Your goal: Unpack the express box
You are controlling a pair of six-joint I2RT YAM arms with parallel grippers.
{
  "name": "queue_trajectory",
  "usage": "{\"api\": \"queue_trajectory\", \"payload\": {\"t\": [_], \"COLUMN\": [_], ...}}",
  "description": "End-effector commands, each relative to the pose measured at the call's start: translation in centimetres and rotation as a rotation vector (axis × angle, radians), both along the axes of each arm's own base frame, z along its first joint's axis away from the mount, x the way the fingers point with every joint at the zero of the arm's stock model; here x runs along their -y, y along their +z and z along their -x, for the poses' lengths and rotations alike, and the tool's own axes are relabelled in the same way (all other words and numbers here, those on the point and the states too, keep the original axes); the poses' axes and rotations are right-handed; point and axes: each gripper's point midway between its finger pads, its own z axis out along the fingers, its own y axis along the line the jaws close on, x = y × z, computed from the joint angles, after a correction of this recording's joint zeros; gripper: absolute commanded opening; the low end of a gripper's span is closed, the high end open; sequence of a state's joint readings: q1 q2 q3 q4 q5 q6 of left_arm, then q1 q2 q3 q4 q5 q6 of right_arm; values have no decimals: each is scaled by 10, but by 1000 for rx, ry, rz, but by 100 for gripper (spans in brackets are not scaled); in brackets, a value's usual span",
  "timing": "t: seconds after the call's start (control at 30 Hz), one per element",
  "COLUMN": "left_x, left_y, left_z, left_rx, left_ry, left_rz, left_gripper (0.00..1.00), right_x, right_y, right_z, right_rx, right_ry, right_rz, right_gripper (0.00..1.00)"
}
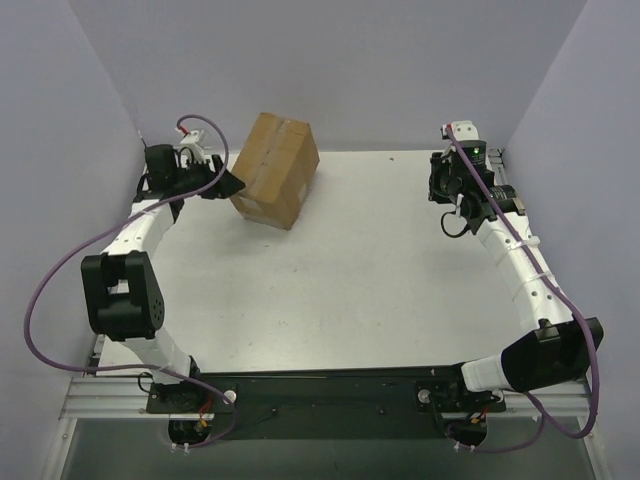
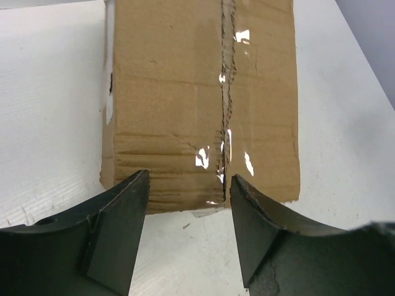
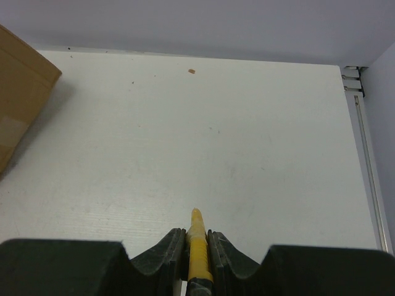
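Bench: I see a white, matte bench (image 1: 350, 290), bare across its middle, with a few small specks (image 3: 192, 71) near the far edge in the right wrist view.
Room: plain pale lilac walls (image 1: 380, 70) close the bench in at the back and on both sides.
Edges: a metal rail (image 3: 364, 154) runs down the right of the right wrist frame; a black base plate (image 1: 330, 385) crosses the bottom of the top view.
Express box: the express box (image 1: 275, 170) is in the upper left of the top view, close to the back wall and askew to the bench edges, with its glossy tape seam (image 2: 226, 123) facing my left wrist camera.
Left fingers: the left fingers (image 2: 123, 216) are spread wide at the box's near edge, one on each side of the seam; I cannot tell whether they touch it.
Right fingers: the right fingers (image 3: 170, 246) are narrow, clamped on a slim yellow tool (image 3: 197, 246), at the upper right of the top view, well apart from the box.
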State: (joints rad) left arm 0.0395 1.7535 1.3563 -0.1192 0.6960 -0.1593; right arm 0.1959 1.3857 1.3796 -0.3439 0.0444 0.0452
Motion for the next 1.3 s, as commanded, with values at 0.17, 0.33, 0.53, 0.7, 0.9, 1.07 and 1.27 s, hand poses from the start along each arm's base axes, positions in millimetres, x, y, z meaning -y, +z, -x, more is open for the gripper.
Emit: {"api": "queue_trajectory", "payload": {"t": [0.17, 0.33, 0.53, 0.7, 0.9, 1.07, 1.27], "left_x": [36, 41, 7, 14, -12, -47, -64], "left_y": [-105, -114, -130, -105, -77, -49, 74], "left_z": [104, 143, 184, 198, 245, 255, 165], "left_rx": [-261, -276, -322, -260, -71, 43, 252], "left_ry": [-138, -191, -186, -304, -537, -511, -91], "left_rz": [-138, -242, -349, -294, -409, -418, -197], "left_gripper": [65, 64, 65, 64, 67, 65, 69], "right_x": [0, -3, -2, -4, -15, -38, -50], "right_y": [18, 18, 10, 10, 13, 17, 17], "right_z": [-12, -11, -3, -1, -10, -25, -35], "right_rx": [64, 65, 53, 52, 55, 55, 53], "right_ry": [-10, -2, -1, 7, 36, 97, 114], "right_rz": [-16, -33, -29, -41, -44, -57, -52], "right_gripper": [0, 0, 0, 0, 0, 0, 0]}}
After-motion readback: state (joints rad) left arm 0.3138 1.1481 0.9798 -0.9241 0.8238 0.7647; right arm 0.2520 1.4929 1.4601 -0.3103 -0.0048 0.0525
